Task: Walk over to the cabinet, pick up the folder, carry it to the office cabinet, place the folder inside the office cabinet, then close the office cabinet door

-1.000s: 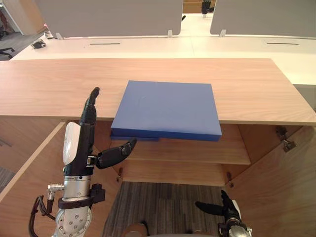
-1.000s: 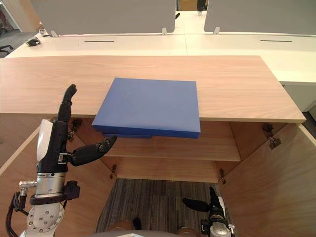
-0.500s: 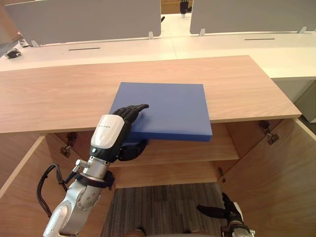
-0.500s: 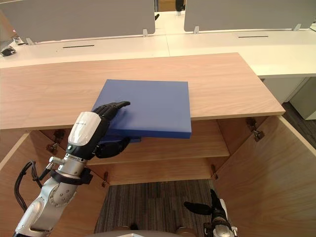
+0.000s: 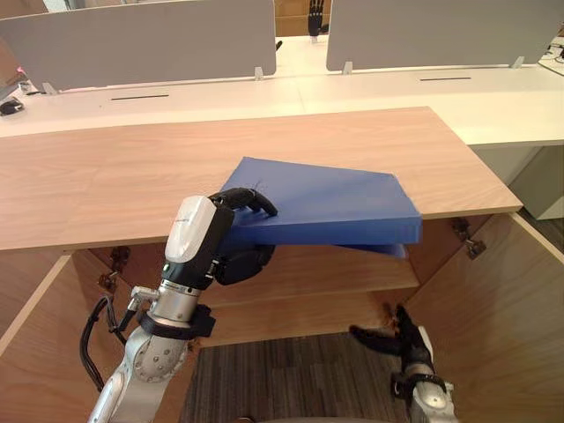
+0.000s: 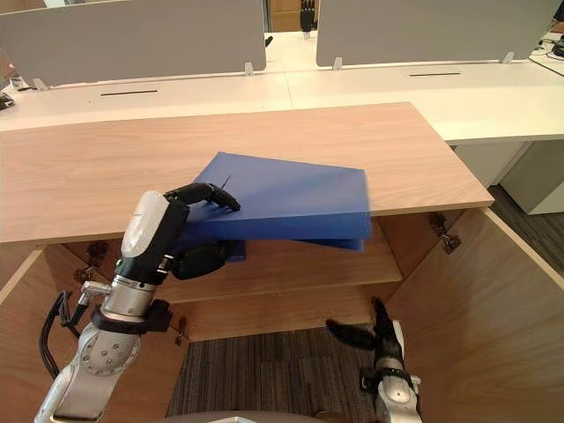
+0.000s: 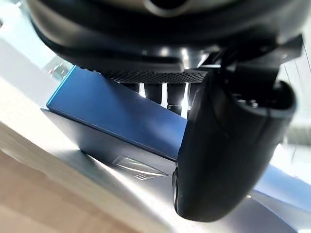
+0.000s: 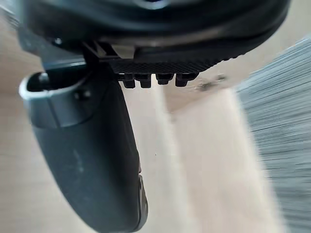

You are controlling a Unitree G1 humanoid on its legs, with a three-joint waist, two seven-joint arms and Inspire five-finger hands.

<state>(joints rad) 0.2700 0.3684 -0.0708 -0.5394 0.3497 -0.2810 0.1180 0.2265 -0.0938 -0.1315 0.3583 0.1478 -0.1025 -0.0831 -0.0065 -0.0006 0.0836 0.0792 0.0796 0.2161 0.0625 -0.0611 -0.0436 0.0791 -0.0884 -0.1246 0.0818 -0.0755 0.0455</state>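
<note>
One blue folder (image 5: 326, 203) tilted at the counter (image 5: 106, 176) edge mid-frame, clamped by left hand (image 5: 201, 240) fingers (image 5: 253, 200); right hand (image 5: 404, 339) lower right, fingers relaxed

folder (image 5: 326, 207): just 1, the blue one
hands: 2 total, so 1 left hand (image 5: 204, 242) and 1 right hand (image 5: 407, 342)
cabinet (image 5: 300, 308): 1
surface (image 5: 106, 185): 1, the wooden top
shelf (image 5: 352, 273): 1 inside, far as I can see
doors: 2, both hanging open, left door (image 5: 40, 370) plus right door (image 5: 502, 326)
dividers: 2 grey ones out back, left divider (image 5: 141, 44) and right divider (image 5: 441, 31)
desks: 2 white ones side by side, left desk (image 5: 194, 106) and right desk (image 5: 493, 97)
slots: 2 dark ones, 1 per desk, left slot (image 5: 139, 97) and right slot (image 5: 439, 78)
</note>
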